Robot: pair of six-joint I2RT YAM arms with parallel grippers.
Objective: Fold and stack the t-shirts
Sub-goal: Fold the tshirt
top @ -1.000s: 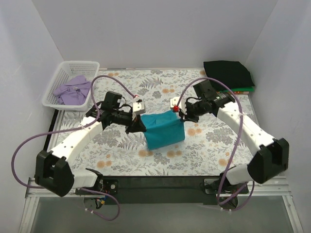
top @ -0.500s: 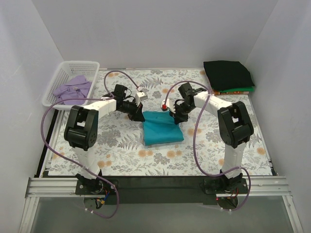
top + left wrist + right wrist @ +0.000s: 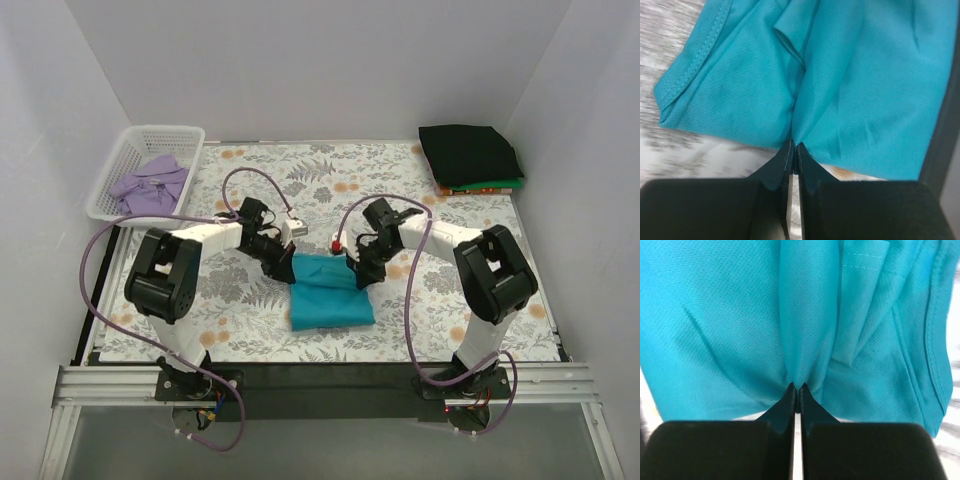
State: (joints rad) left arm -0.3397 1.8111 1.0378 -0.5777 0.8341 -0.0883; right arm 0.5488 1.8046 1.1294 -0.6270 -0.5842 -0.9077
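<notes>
White walls box in a floral-clothed counter [image 3: 440,320]. Low over it, the left end effector [image 3: 794,146] is pinched tight, its fingers closed on a gathered pleat at the edge of the teal t-shirt [image 3: 865,100]. The right end effector [image 3: 796,388] is clamped the same way on a bunched fold at the opposite side. Seen from above, the two grips sit partway down the shirt's left and right sides. The shirt itself lies as a folded, roughly rectangular pad near the middle of the counter, between the arms. A stitched hem and loose layered folds show beside each pinch.

Well apart from this, a lavender t-shirt [image 3: 150,185] lies crumpled in a white lattice basket [image 3: 165,132] at the far left. A black t-shirt [image 3: 470,152] sits folded at the far right corner, over green and orange-red edges [image 3: 490,186].

Each grip seems to hold only a thin pleat, so the slick knit could slide free if one arm pulls harder than the other. If only the upper layers are caught, lifting would likely let the fold fall open. Releasing unevenly would probably leave the pad skewed. Dragging this low could also ruck the counter's cloth.
</notes>
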